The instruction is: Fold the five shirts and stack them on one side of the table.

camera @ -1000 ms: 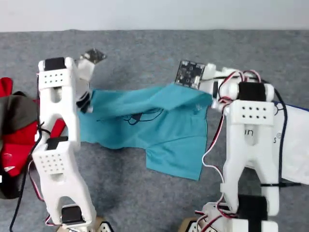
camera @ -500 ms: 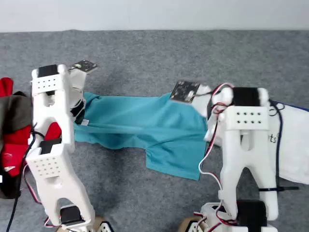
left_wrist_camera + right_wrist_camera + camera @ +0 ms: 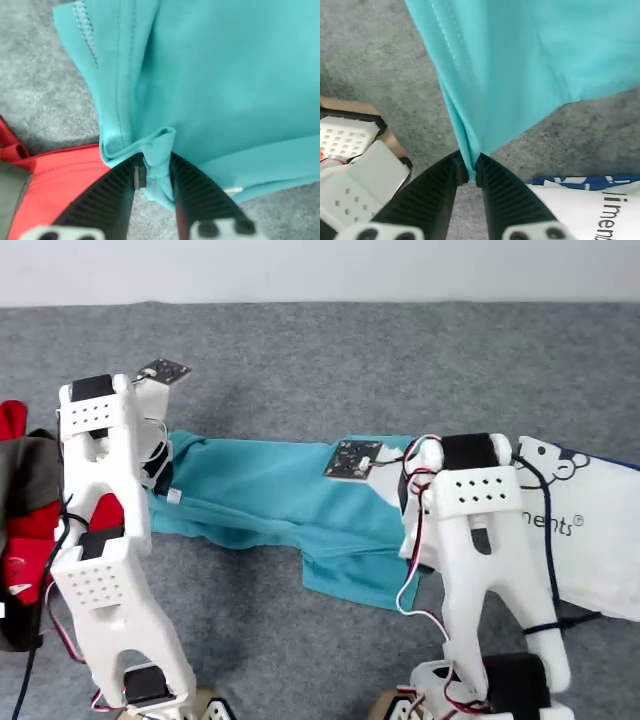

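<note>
The teal shirt came nearer — wrist views show left gripper opening around it and right gripper pinching it.

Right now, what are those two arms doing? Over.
Both on teal shirt: left gripper opening, right gripper shut. Shirt stretched between them. Close on the right: white shirt.

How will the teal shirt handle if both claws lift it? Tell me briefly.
Probably floppy: the teal shirt bunches into folds where the left claw is around it, and drapes from the right claw. Likely light, since a small pinch of cloth holds it. Its middle would probably sag between the two grips.
</note>
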`<state>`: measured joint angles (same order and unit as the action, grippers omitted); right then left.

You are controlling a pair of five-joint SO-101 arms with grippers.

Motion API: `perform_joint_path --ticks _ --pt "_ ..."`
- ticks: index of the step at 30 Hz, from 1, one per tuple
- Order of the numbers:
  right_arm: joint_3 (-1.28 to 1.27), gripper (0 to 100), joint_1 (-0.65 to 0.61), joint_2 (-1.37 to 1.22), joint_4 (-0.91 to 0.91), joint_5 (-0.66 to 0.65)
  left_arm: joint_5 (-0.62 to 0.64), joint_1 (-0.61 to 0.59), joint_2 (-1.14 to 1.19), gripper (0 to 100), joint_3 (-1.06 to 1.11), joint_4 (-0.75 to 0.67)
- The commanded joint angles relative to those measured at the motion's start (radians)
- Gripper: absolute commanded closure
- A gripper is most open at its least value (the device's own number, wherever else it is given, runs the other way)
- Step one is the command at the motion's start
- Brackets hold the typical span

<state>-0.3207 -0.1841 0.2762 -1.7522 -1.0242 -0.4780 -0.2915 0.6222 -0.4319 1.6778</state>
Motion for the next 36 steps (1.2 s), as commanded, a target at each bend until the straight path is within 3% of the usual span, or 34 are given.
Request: perform_joint_path --ticks 1,4,6,11,17,24,27,36 --pt "0.055 82.7 0.012 0.064 -0.044 0.043 0.009 -0.006 -0.086 90 -0.101 0.046" --pt "0.104 71.8 0.024 0.096 -0.041 0.114 0.011 -0.006 -0.086 89 -0.205 0.078" --pt "0.152 70.5 0.021 0.108 -0.039 0.138 0.011 -0.011 -0.086 89 -0.257 0.078" --pt "0.247 77.7 0.030 0.102 0.128 0.195 0.011 -0.005 -0.086 89 -0.320 0.078" --pt "0.232 99.3 0.024 -0.064 0.415 0.282 0.038 0.026 -0.086 90 -0.361 0.077" --pt "0.261 99.0 0.025 -0.295 0.507 0.404 0.060 0.031 -0.152 90 -0.407 0.077" --pt "0.292 99.0 0.024 -0.395 0.607 0.445 0.137 0.055 -0.144 90 -0.377 0.041" --pt "0.534 99.0 0.027 -0.745 0.707 0.520 0.311 0.129 0.144 90 -0.351 -0.146"
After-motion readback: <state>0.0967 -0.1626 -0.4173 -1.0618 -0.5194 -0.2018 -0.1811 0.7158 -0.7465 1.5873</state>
